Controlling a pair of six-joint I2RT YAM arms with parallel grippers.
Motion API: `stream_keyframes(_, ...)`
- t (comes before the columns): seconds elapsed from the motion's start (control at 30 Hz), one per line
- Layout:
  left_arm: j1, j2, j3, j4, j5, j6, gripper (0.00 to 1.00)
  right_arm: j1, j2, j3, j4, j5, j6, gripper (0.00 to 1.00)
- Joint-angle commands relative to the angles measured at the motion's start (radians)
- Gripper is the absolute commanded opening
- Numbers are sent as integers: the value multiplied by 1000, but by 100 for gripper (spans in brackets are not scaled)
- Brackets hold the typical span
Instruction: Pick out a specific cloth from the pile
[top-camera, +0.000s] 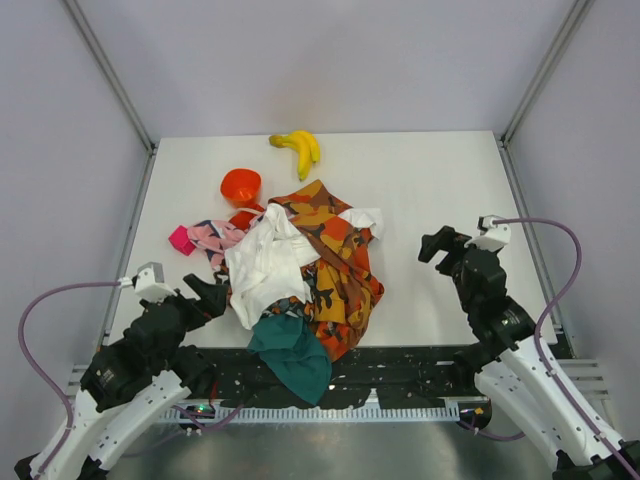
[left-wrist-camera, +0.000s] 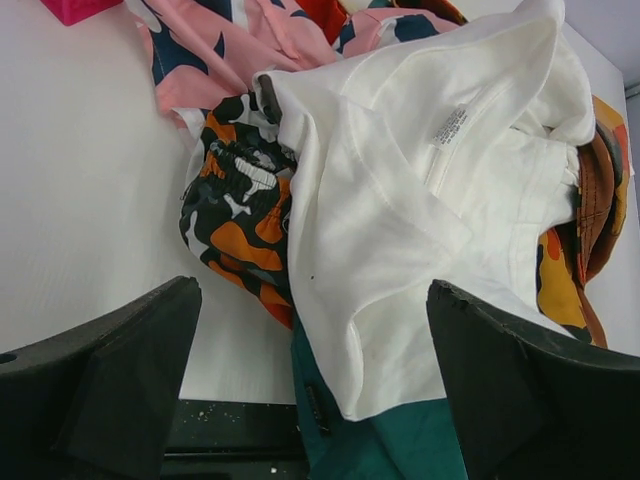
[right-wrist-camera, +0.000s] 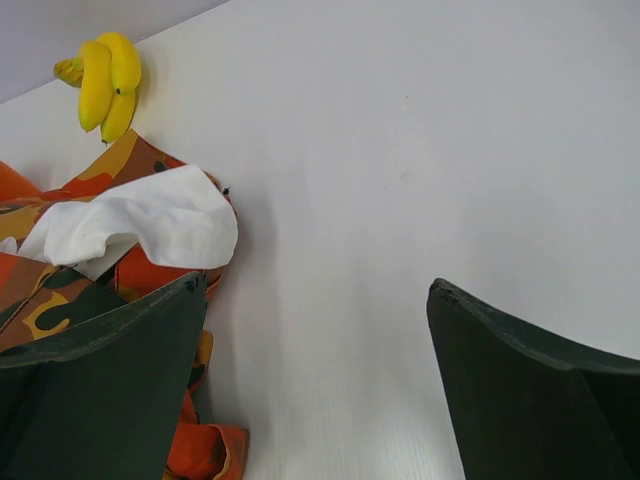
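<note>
The pile (top-camera: 300, 275) lies mid-table: a white cloth (top-camera: 262, 265) on top, a teal cloth (top-camera: 295, 358) hanging over the near edge, an orange-and-brown camouflage cloth (top-camera: 340, 275) and a pink patterned cloth (top-camera: 215, 236). The plain orange-red cloth is mostly buried; a small plain red bit (top-camera: 243, 217) shows just below the orange bowl. My left gripper (top-camera: 207, 295) is open and empty at the pile's left edge, over the white cloth (left-wrist-camera: 400, 200). My right gripper (top-camera: 440, 245) is open and empty over bare table right of the pile, with the camouflage cloth (right-wrist-camera: 60, 300) at its left finger.
An orange bowl (top-camera: 241, 185) stands behind the pile at the left. Bananas (top-camera: 299, 150) lie near the back edge and also show in the right wrist view (right-wrist-camera: 105, 80). A small pink object (top-camera: 181, 240) sits left of the pile. The table (top-camera: 440, 190) is bare at the right.
</note>
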Motion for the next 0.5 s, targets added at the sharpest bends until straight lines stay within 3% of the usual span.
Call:
stream_keyframes(0.0,5,0,-2,-17,-27,-27,100,2,-26,-4,70,-26,-82,95)
stream_keyframes(0.27,5,14,-11,-26,-16,-9,100,0,15,104,165,-279,-231,95)
stream_keyframes(0.43,5,43,-46,28,-1,14,100,28,144,296,43,-718,-410,95)
stream_keyframes(0.47,5,56,-48,31,-1,11,100,87,188,343,20,-709,-450,95)
